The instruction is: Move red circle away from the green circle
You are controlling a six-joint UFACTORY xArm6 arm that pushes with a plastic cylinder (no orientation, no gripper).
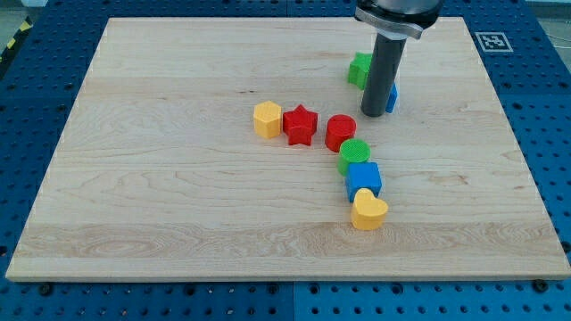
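The red circle [340, 132] lies near the board's middle. The green circle [354, 154] touches it at its lower right. My tip [373, 113] stands a short way to the upper right of the red circle, apart from it. A red star [301, 124] sits just left of the red circle. A yellow hexagon [267, 119] sits left of the star.
A blue cube [364, 179] and a yellow heart [368, 211] continue the row below the green circle. A green block [359, 69] and a blue block [392, 97] lie by the rod, partly hidden. The wooden board [178, 196] sits on a blue perforated table.
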